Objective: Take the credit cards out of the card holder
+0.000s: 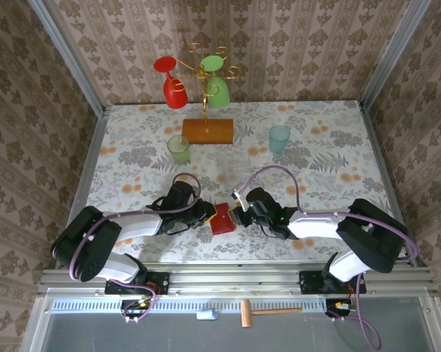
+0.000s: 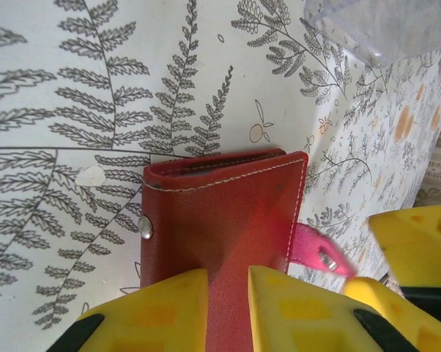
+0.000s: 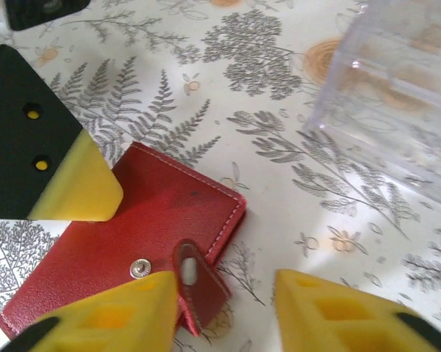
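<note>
The red card holder (image 1: 223, 218) lies folded shut on the patterned table between both grippers. The credit cards are hidden inside it. My left gripper (image 2: 228, 293) rests its yellow fingertips (image 2: 178, 308) on the cover (image 2: 220, 213), jaws nearly shut with a thin strip of red showing between them. Its red closing tab (image 3: 200, 287) is unsnapped and stands up off the stud (image 3: 139, 268). My right gripper (image 3: 226, 301) is open at that edge, the tab beside its left finger (image 3: 110, 315) and held by neither finger. From above, the left gripper (image 1: 205, 214) and the right gripper (image 1: 238, 215) flank the holder.
A clear plastic box (image 3: 389, 95) stands just beyond the holder, its corner also in the left wrist view (image 2: 374, 29). Farther back are a green cup (image 1: 179, 149), a teal cup (image 1: 279, 138) and a wooden-based stand (image 1: 207, 130) with hanging goblets.
</note>
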You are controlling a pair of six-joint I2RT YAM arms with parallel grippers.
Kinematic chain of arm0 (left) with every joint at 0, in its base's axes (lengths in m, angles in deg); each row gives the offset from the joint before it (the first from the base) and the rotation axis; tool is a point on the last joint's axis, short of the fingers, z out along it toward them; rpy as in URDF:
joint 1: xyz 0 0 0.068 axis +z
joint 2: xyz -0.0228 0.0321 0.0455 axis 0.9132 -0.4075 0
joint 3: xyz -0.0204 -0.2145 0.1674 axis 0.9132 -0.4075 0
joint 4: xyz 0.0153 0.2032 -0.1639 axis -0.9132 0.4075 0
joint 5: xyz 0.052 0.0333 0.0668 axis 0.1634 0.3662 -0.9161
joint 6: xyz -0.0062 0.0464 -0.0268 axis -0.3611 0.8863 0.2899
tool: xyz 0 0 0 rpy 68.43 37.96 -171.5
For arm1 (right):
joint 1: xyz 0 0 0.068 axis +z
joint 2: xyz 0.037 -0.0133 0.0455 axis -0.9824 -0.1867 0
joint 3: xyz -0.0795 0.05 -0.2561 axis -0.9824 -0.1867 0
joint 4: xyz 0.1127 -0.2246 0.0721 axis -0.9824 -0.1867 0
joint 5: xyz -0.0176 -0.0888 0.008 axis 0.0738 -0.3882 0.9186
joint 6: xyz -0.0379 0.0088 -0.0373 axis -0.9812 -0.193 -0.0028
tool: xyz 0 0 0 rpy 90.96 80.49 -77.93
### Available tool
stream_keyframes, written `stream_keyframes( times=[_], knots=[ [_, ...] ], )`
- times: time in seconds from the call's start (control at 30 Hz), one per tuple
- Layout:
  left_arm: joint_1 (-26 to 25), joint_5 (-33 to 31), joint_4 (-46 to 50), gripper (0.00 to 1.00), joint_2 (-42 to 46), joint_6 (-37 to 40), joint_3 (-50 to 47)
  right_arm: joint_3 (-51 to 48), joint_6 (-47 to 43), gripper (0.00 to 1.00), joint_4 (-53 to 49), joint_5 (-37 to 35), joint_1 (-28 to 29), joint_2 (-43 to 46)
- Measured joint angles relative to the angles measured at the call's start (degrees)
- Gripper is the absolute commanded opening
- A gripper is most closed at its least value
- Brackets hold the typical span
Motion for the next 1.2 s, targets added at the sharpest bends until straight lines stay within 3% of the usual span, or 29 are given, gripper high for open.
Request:
stream_keyframes(
  times=[0.23, 0.53, 1.2],
  knots=[
    [1.05, -1.46, 6.73, 0.29, 2.62, 4.52, 3.50, 2.91, 9.75, 0.48, -13.77, -2.91, 0.00, 7.50],
    [6.27, -2.01, 11.67, 0.37, 5.75, 10.73, 3.50, 10.54, 20.90, 0.49, -30.34, -2.12, 0.00, 8.52],
    [13.99, -2.05, 15.13, 0.39, 9.86, 15.02, 0.28, 27.65, 28.09, 0.56, -44.68, 1.16, 1.49, -9.44]
  ],
)
